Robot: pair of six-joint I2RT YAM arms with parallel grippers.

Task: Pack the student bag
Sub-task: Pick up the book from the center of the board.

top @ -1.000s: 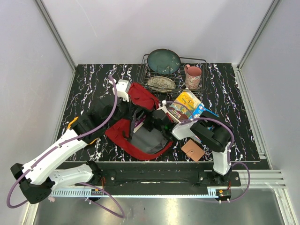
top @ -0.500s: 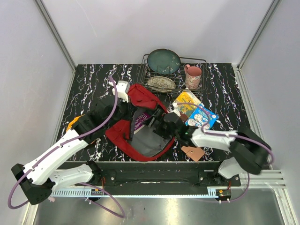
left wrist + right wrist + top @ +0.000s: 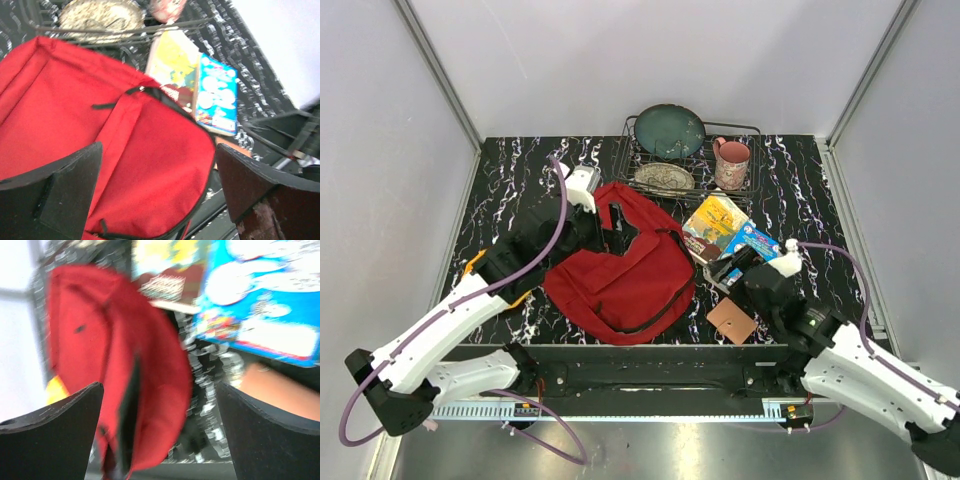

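The student bag [image 3: 620, 270] is a red backpack with black trim, lying flat in the middle of the table with its flap down. It fills the left wrist view [image 3: 150, 150] and shows blurred at the left of the right wrist view [image 3: 125, 380]. My left gripper [image 3: 608, 226] hovers over the bag's far edge, open [image 3: 159, 150], with nothing between its fingers. My right gripper [image 3: 725, 272] stands open [image 3: 159, 387] just right of the bag, over the table, empty.
A yellow book [image 3: 717, 218] and a blue book [image 3: 753, 243] lie right of the bag, with a brown flat piece [image 3: 731, 320] near the front edge. A wire dish rack [image 3: 756, 130] with two plates and a pink mug [image 3: 731, 163] stands at the back.
My left gripper has opened and let go of the bag's flap, which dropped over the opening. The right arm has pulled back out of the bag to the right.
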